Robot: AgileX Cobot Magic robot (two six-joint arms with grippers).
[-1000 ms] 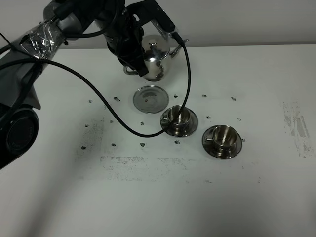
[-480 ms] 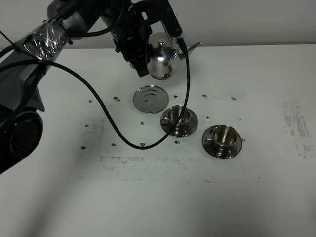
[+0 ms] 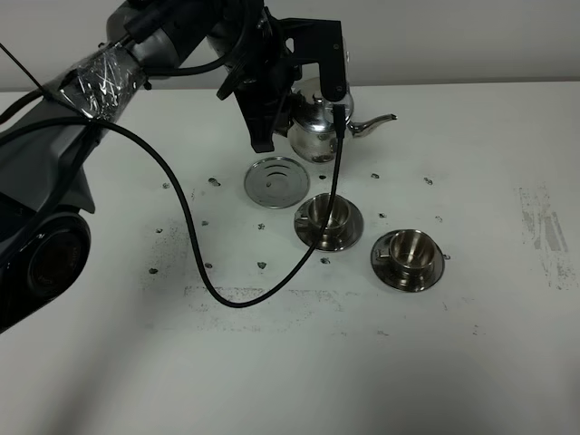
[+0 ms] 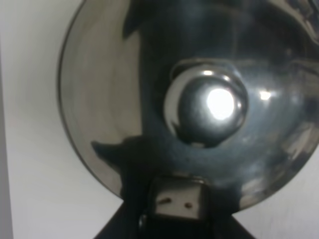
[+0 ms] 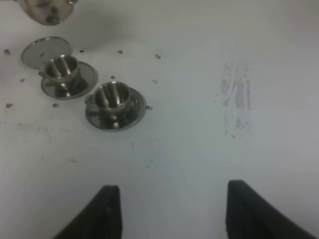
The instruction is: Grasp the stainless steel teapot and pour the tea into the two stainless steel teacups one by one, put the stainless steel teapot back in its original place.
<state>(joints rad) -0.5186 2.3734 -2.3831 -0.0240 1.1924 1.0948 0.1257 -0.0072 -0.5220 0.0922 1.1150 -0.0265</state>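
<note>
My left gripper [image 3: 281,113] is shut on the loop handle of the stainless steel teapot [image 3: 314,127] and holds it in the air behind the round tray [image 3: 276,181], spout pointing right. The left wrist view is filled by the pot's domed lid and knob [image 4: 207,104], with the gripper [image 4: 179,209] clamped at its edge. Two stainless steel teacups on saucers stand in front: one [image 3: 326,214] beside the tray, the other [image 3: 410,246] further right. The right wrist view shows both cups [image 5: 62,67] [image 5: 113,97], the tray [image 5: 40,50] and the pot's base [image 5: 47,12]. My right gripper [image 5: 172,211] hangs open and holds nothing, high above the table.
A black cable [image 3: 208,272] loops from the left arm down over the white table [image 3: 471,362] and past the nearer cup. Small dark specks dot the surface around the tray and cups. A scuffed grey patch [image 3: 544,236] marks the table's right side.
The left gripper has carried the teapot rightward and slightly toward the cups. The spout now sticks out further to the right. The cups, the tray and the right gripper have stayed put.
</note>
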